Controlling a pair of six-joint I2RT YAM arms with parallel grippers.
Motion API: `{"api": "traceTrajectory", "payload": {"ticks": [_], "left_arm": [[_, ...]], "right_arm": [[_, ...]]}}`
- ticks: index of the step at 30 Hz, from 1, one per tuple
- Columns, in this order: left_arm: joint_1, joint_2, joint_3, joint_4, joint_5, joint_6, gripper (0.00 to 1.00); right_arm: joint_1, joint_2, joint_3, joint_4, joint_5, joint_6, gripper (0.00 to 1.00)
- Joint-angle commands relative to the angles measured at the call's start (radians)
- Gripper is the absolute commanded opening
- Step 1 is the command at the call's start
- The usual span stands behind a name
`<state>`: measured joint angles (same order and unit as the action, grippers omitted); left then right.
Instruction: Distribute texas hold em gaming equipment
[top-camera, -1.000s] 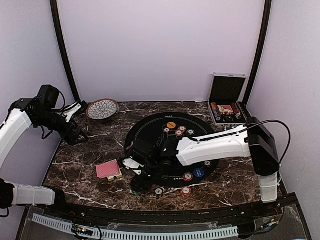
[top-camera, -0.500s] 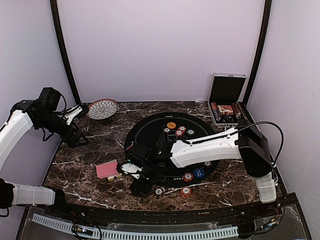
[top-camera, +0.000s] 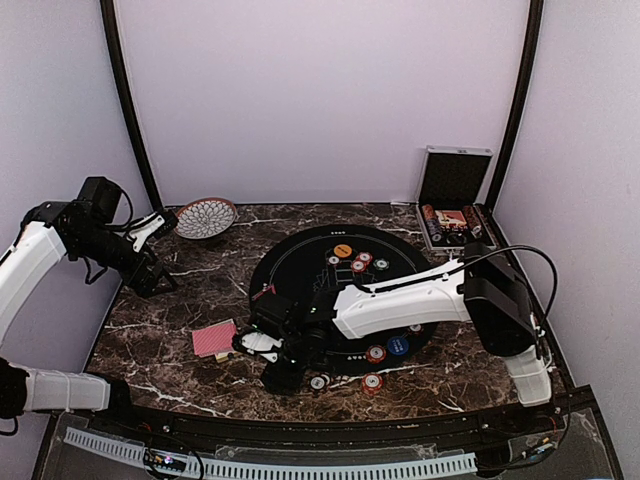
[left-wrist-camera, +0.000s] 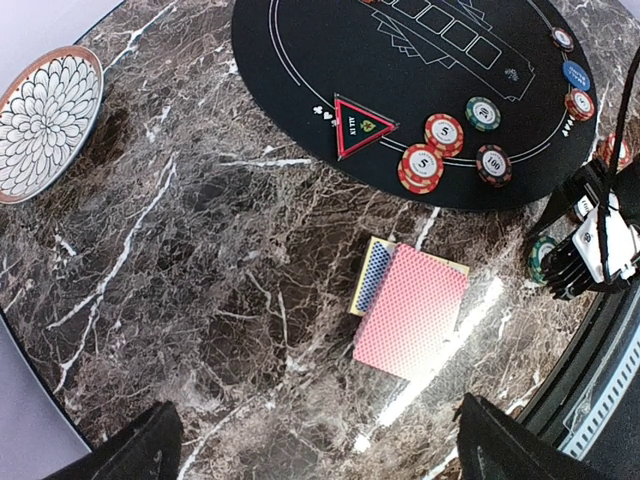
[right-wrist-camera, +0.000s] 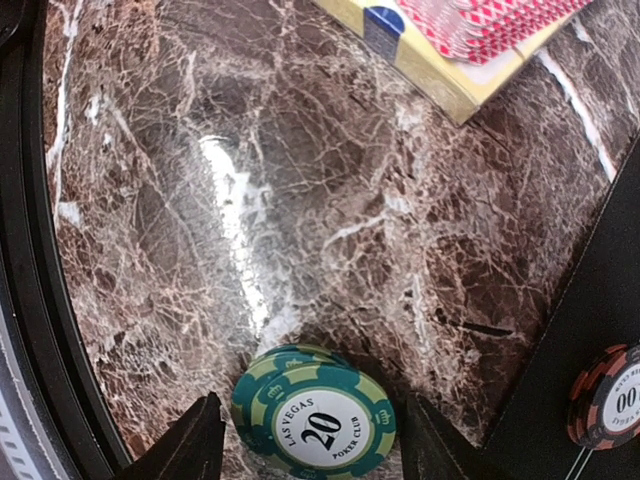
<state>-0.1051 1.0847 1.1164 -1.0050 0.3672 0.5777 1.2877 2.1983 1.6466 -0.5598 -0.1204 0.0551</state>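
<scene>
— Chips are partly out, as we read it. Several red chips (left-wrist-camera: 443, 131) and a few darker ones sit on the black mat (top-camera: 300, 262) beside a triangular marker (left-wrist-camera: 361, 126), and more lie along the mat's near right edge.

— And the cards?

— We see the red-backed cards (left-wrist-camera: 412, 312) in one pile on the bench (left-wrist-camera: 200, 250), just beside the mat and resting on a yellow-edged box (left-wrist-camera: 372, 278). None looks dealt, so we judge that part is all left to do.

— Which step are we on?

— The right gripper (right-wrist-camera: 312, 448) is low over the bench with its jaws apart, one finger on each side of a green chip stack (right-wrist-camera: 316, 418) marked 20, which lies off the mat near the front rail. A sliver of marble shows on both sides, so we call it not gripped yet.

— The other arm?

— The left gripper (left-wrist-camera: 320, 455) hangs wide open and holds nothing, high over the left of the bench.

— How far along, then?

— The silver case (top-camera: 452, 215) seems to hold more chips. We put it at midway at best.
</scene>
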Motion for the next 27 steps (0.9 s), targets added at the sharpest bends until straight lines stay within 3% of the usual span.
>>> {"api": "traceTrajectory", "payload": {"ticks": [1, 18, 27], "left_arm": [[-0.002, -0.022, -0.011, -0.017, 0.0, 0.016, 0.99], [-0.003, -0.022, -0.011, -0.015, -0.004, 0.013, 0.99], [-0.002, -0.022, -0.016, -0.015, -0.002, 0.014, 0.99]], "right_arm": [[0.015, 0.014, 0.039, -0.005, -0.01, -0.006, 0.57], [0.017, -0.019, 0.035, -0.008, 0.017, -0.005, 0.39], [0.018, -0.034, 0.032, -0.013, 0.026, 0.0, 0.16]]}}
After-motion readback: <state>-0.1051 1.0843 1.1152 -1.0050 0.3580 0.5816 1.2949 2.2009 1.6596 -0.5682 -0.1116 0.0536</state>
